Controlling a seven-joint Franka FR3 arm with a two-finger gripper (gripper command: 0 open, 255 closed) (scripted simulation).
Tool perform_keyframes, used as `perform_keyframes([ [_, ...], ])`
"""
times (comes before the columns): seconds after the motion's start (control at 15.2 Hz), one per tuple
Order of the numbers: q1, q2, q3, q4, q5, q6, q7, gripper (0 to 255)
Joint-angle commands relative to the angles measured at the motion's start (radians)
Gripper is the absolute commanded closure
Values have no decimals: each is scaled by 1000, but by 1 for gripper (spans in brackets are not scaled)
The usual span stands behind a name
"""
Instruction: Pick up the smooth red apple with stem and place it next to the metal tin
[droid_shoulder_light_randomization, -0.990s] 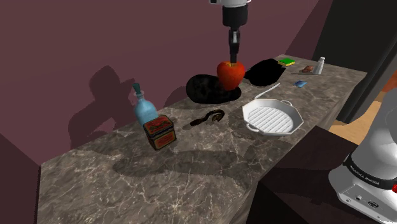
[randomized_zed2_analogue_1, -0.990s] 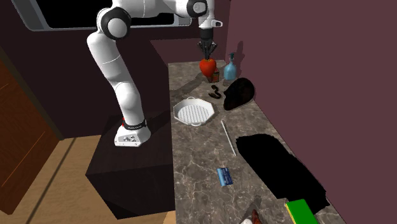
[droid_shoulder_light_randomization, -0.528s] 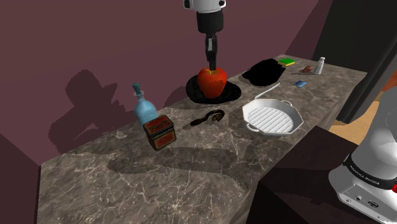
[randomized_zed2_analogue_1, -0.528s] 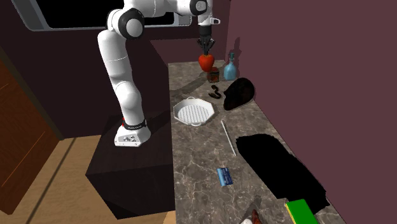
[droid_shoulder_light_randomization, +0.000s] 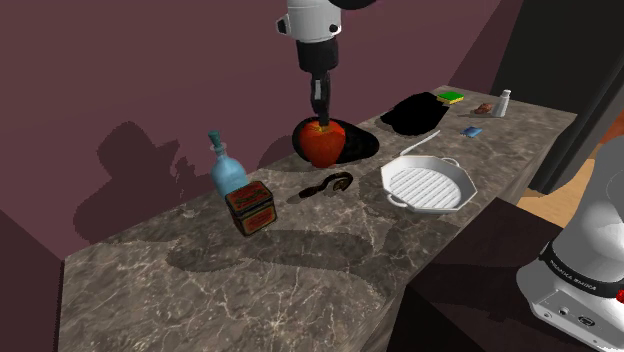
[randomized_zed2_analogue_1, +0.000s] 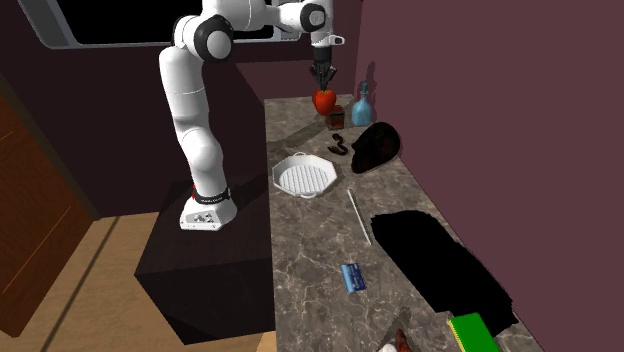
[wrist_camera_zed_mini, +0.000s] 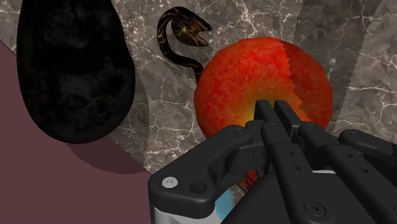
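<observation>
Marbled worktop (droid_shoulder_light_randomization: 300, 270) carries reddish tin (droid_shoulder_light_randomization: 250, 208), blue bottle (droid_shoulder_light_randomization: 227, 172) just behind. Farther back, red apple (droid_shoulder_light_randomization: 323, 143) hangs above worktop, black hand (droid_shoulder_light_randomization: 320, 118) clamped on its top. Likely carrying step; next: move toward tin, lower beside it, release.

Gripper (wrist_camera_zed_mini: 278, 108) fingers were pinched together on the red apple (wrist_camera_zed_mini: 254, 73), marbled counter (wrist_camera_zed_mini: 359, 38) behind it. 1 dark curled object (wrist_camera_zed_mini: 181, 32) lay just beyond the apple. 1 big black blob (wrist_camera_zed_mini: 70, 63) sat near that, by the maroon wall (wrist_camera_zed_mini: 57, 184).
</observation>
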Motion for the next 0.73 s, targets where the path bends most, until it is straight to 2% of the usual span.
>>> perform_keyframes([
  [0.0, -1, 0, 0, -25, 0, 26, 2, 255],
  [0.66, -1, 8, -1, -150, -5, 158, 13, 255],
])
